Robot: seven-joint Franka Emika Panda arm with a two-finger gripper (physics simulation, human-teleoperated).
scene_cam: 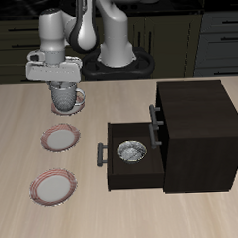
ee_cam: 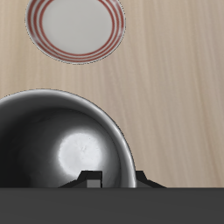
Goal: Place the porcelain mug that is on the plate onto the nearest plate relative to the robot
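From the front and above, the pincer (scene_cam: 62, 86) stood at the back of the pale wooden bench (scene_cam: 124, 213), directly over the porcelain mug (scene_cam: 64, 94). The mug stood upright, its long axis vertical and its mouth facing up into the pincer. Its handle (scene_cam: 77, 96) stuck out sideways toward the dark cabinet (scene_cam: 194, 133). The mug's base met the plate (scene_cam: 67, 101) under it, though contact or a slight lift could not be told apart. The fingers reached down to the mug's rim, but whether they were clenched on it or released could not be told. Forward of the pincer, toward the front edge, lay a second plate (scene_cam: 59, 139), and beyond that a third (scene_cam: 52, 185). Beside the pincer, off toward the cabinet, an open drawer (scene_cam: 133, 174) held a small metallic bowl (scene_cam: 130, 151).

In the pincer's own view, the mug's (ee_cam: 66, 144) glossy grey inside filled much of the frame, right beneath the pincer, mouth open to the camera. A dark finger tip (ee_cam: 90, 178) showed at the mug's rim. Beyond the mug, one red-rimmed plate (ee_cam: 75, 28) lay apart on bare wood.
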